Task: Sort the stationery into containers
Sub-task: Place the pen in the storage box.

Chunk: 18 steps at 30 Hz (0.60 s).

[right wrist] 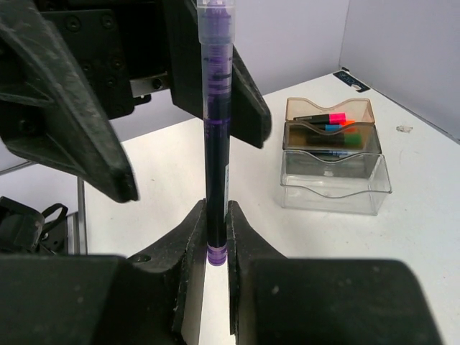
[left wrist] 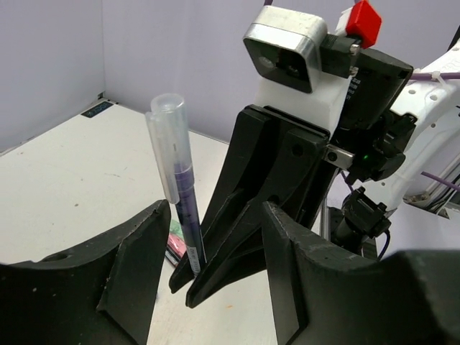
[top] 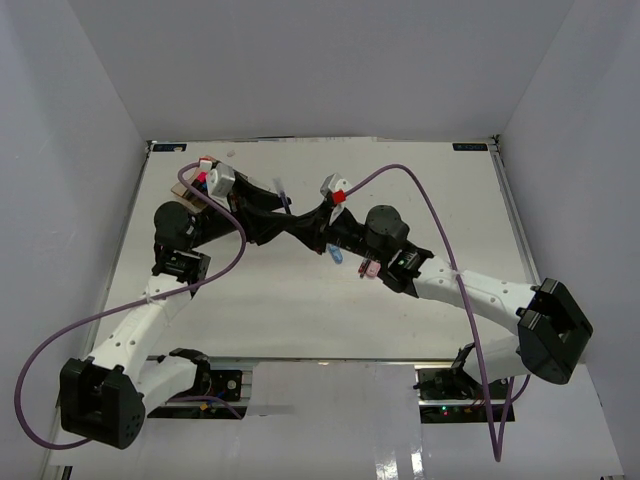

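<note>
A thin purple pen (right wrist: 215,136) with a clear cap stands upright above the table. My right gripper (right wrist: 217,215) is shut on its lower end. In the left wrist view the pen (left wrist: 180,194) rises close to my left gripper's left finger (left wrist: 136,273). My left gripper (left wrist: 215,208) is open, its jaws apart on either side of the pen and the right gripper's fingertips. From above, both grippers meet at mid-table around the pen (top: 284,192). The containers (right wrist: 330,154) stand to the right: amber and smoky compartments hold several bright-capped markers, and the clear one looks empty.
A blue marker (top: 335,254) and a pink one (top: 370,268) lie on the table near the right arm. Green and pink markers (left wrist: 172,241) lie beneath the grippers. The containers (top: 186,190) sit at the far left, partly behind the left wrist. White walls enclose the table.
</note>
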Each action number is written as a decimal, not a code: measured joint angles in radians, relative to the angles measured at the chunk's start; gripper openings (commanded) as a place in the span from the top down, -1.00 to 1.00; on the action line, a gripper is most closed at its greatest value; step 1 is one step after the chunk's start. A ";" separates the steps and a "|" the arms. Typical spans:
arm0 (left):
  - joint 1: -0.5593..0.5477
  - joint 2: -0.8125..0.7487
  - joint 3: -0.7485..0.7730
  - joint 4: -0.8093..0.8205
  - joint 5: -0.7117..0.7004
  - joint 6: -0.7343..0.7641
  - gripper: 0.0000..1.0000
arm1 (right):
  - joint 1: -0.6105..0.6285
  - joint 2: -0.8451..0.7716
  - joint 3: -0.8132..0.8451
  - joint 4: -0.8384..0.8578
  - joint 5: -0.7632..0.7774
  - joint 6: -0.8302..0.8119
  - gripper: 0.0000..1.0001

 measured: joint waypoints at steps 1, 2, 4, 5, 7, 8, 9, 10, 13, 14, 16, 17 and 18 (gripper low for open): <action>0.000 -0.007 -0.003 -0.002 -0.002 0.003 -0.29 | -0.002 0.000 0.000 -0.002 0.000 0.000 0.85; 0.000 -0.014 -0.003 -0.003 -0.006 0.006 -0.29 | -0.004 0.000 0.000 -0.003 0.000 0.001 0.85; 0.000 -0.029 -0.005 -0.003 -0.018 0.013 -0.29 | -0.005 0.000 -0.009 -0.003 0.000 0.003 0.85; 0.000 -0.037 -0.006 -0.005 -0.025 0.016 -0.29 | -0.006 0.000 -0.016 -0.004 -0.003 0.004 0.85; 0.000 -0.048 -0.014 -0.008 -0.040 0.023 -0.29 | -0.006 0.000 -0.027 -0.006 -0.011 0.006 0.85; 0.000 -0.050 -0.016 -0.008 -0.045 0.024 -0.29 | -0.006 0.000 -0.032 -0.008 -0.015 0.007 0.85; 0.000 -0.051 -0.017 -0.008 -0.054 0.025 -0.29 | -0.006 0.000 -0.035 -0.021 -0.021 0.007 0.85; 0.000 -0.051 -0.018 -0.007 -0.060 0.024 -0.29 | -0.006 0.000 -0.038 -0.027 -0.026 0.008 0.85; 0.000 -0.051 -0.018 -0.008 -0.083 0.024 -0.29 | -0.006 0.000 -0.044 -0.044 -0.043 0.011 0.85; 0.000 -0.051 -0.018 -0.008 -0.090 0.024 -0.28 | -0.006 0.000 -0.047 -0.046 -0.048 0.013 0.85; 0.000 -0.052 -0.019 -0.010 -0.108 0.024 -0.26 | -0.006 0.000 -0.052 -0.047 -0.058 0.018 0.85; 0.001 -0.053 -0.020 -0.011 -0.114 0.024 -0.22 | -0.006 0.000 -0.054 -0.047 -0.064 0.022 0.85; 0.003 -0.053 -0.021 -0.011 -0.120 0.023 -0.18 | -0.006 0.000 -0.057 -0.045 -0.068 0.023 0.85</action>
